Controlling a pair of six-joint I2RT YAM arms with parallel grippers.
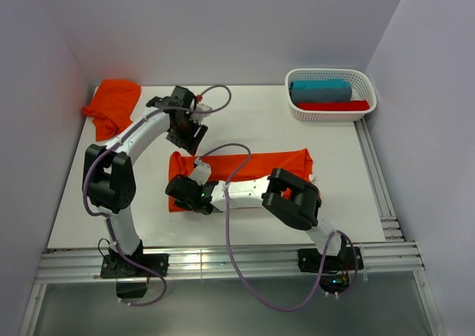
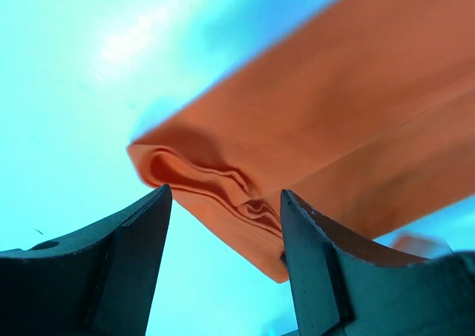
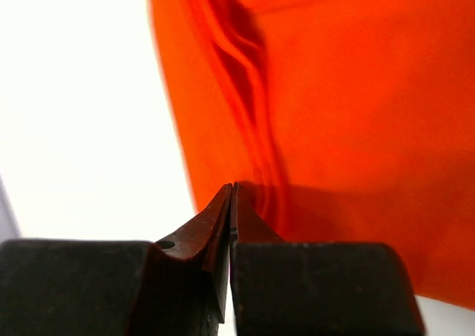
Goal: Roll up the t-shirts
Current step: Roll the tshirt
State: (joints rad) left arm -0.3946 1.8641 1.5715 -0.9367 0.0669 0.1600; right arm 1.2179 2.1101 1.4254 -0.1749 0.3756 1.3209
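Left gripper point(image 2: 225, 195): jaws spread wide. In its wrist view, the wrinkled corner of the folded t-shirt point(image 1: 274, 160) sits in the gap beyond the fingers point(image 2: 133, 239). Can't tell if they touch the cloth. From above, this gripper is at the strip's far-left corner, with the arm arcing over from the left base.

Right gripper point(image 3: 232, 190): jaws pressed together, tips right at the shirt's left edge where cloth meets table point(image 1: 260, 121). Can't tell if any fabric is caught between them. From above, it sits at the strip's near-left corner, and the forearm lies along the near edge of the cloth.

The folded t-shirt is orange, folded into a long band running left to right across the middle of the table, with layered folds bunched at the left end.

Second t-shirt point(image 1: 113, 102): orange, crumpled in the far-left corner, well apart from both grippers.

Basket point(image 1: 326, 116): white lattice, far-right corner, with a teal roll, a grey roll and a red roll point(image 1: 340, 105) inside, side by side.
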